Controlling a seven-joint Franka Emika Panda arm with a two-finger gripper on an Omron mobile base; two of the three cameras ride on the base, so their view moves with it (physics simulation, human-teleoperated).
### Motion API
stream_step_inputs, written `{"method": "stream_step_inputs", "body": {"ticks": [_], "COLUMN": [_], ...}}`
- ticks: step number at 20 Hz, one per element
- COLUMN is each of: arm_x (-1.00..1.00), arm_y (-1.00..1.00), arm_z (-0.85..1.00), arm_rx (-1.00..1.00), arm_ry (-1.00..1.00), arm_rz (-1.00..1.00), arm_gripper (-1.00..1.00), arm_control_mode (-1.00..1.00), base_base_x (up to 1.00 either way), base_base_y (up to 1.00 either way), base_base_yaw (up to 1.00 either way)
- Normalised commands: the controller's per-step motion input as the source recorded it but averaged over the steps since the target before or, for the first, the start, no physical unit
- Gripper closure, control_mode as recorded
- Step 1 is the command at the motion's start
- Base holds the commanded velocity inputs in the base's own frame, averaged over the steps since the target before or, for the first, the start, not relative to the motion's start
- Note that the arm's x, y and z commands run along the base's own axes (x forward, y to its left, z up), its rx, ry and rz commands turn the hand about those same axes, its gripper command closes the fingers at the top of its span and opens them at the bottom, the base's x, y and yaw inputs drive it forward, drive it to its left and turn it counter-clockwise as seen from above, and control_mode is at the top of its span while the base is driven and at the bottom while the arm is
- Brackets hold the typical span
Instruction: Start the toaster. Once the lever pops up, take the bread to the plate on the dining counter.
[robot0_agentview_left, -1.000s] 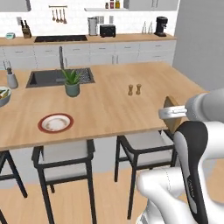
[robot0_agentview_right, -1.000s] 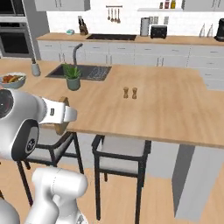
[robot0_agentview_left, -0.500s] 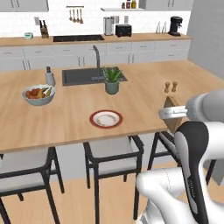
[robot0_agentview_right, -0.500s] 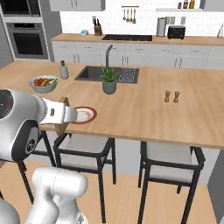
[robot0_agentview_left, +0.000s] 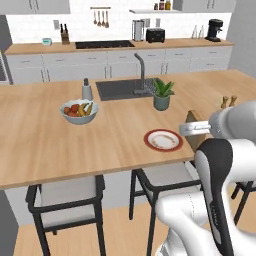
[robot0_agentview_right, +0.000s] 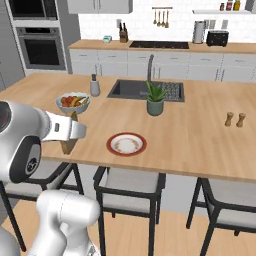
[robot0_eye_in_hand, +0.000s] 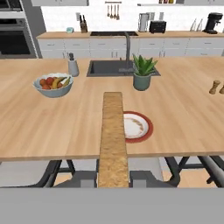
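The bread (robot0_eye_in_hand: 113, 131) is a tan slice seen edge-on, and my gripper (robot0_eye_in_hand: 113, 177) is shut on it. From the left base view the bread (robot0_agentview_left: 196, 143) stands upright in the gripper (robot0_agentview_left: 192, 129) at the near edge of the dining counter (robot0_agentview_left: 50, 145), just right of the red-rimmed plate (robot0_agentview_left: 163, 140). The right base view has the gripper (robot0_agentview_right: 75, 131) and bread (robot0_agentview_right: 67, 146) left of the plate (robot0_agentview_right: 126, 144). In the hand view the plate (robot0_eye_in_hand: 139, 127) lies just beyond and right of the slice. The black toaster (robot0_agentview_left: 155, 35) stands far off on the back worktop.
A fruit bowl (robot0_agentview_left: 78, 111), a soap bottle (robot0_agentview_left: 87, 90), a potted plant (robot0_agentview_left: 162, 95), the dark sink (robot0_agentview_left: 122, 89) with its faucet (robot0_agentview_left: 141, 70) and two shakers (robot0_agentview_left: 228, 101) are on the counter. Stools (robot0_agentview_left: 65, 195) stand under its near edge.
The whole scene has slid to the right in both base views, so the base has driven left along the counter. The plate now lies just ahead of the gripper. The bread stays held.
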Motion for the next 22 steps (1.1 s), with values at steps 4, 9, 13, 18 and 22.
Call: {"method": "stream_step_inputs", "body": {"ticks": [4,9,13,18,22], "arm_x": [0.0,0.0,0.0,0.0,0.69], "arm_y": [0.0,0.0,0.0,0.0,0.0], "arm_z": [0.0,0.0,0.0,0.0,0.0], "arm_rx": [0.0,0.0,0.0,0.0,0.0], "arm_ry": [0.0,0.0,0.0,0.0,0.08], "arm_rz": [0.0,0.0,0.0,0.0,-0.03], "arm_gripper": [1.0,1.0,1.0,1.0,1.0], "arm_control_mode": [1.0,1.0,1.0,1.0,-1.0], "base_base_x": [0.0,0.13,0.0,0.0,0.0], "base_base_y": [-0.31,-0.21,0.0,0.0,0.0], "base_base_yaw": [-0.12,-0.17,0.0,0.0,0.0]}}
